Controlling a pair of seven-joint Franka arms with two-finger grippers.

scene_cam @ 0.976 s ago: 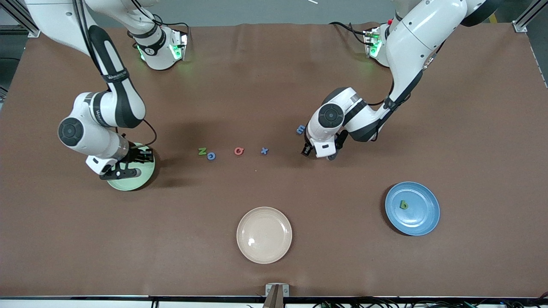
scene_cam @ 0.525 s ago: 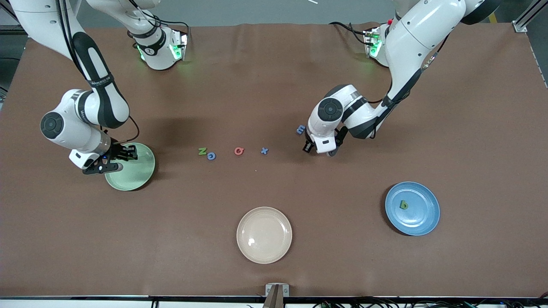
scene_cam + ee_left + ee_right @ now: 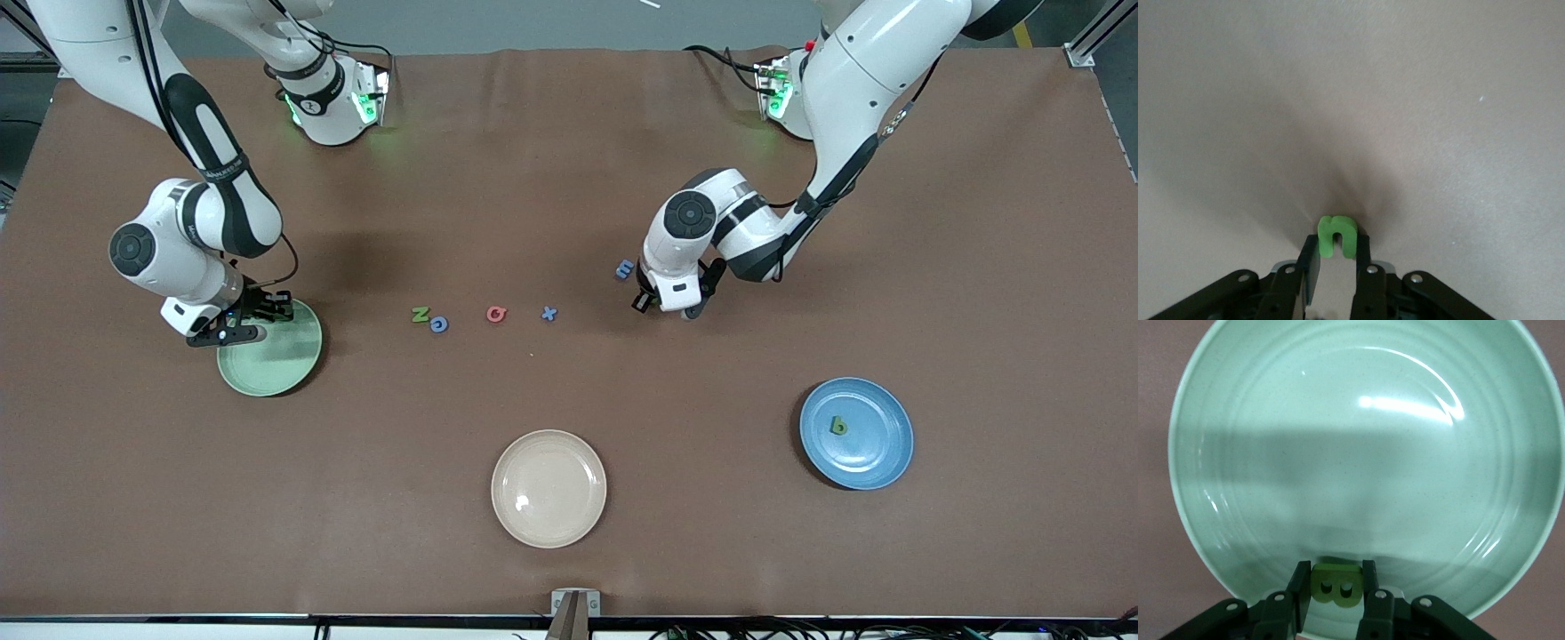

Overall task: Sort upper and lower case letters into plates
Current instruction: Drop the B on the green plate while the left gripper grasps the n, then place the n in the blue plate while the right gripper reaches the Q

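Observation:
My right gripper (image 3: 233, 325) is shut on a green capital B (image 3: 1335, 586) and holds it over the rim of the pale mint green plate (image 3: 280, 360), on the side toward the robots. The plate's inside (image 3: 1358, 453) holds nothing. My left gripper (image 3: 662, 305) is shut on a green small n (image 3: 1337, 235) just above bare table, beside a blue letter (image 3: 625, 268). A green N (image 3: 420, 314), a blue letter (image 3: 438, 325), a red letter (image 3: 496, 314) and a blue x (image 3: 549, 313) lie in a row mid-table. The blue plate (image 3: 876, 444) holds a green b (image 3: 837, 426).
A cream-beige round plate (image 3: 548, 488) sits nearest the front camera, between the two other plates. Both arms' bases stand along the table's edge farthest from the front camera. The table is covered in brown cloth.
My right gripper swung out toward the table's end, then came back over the mint plate's rim toward the robots. My left gripper shifted slightly toward the robots, holding the n.

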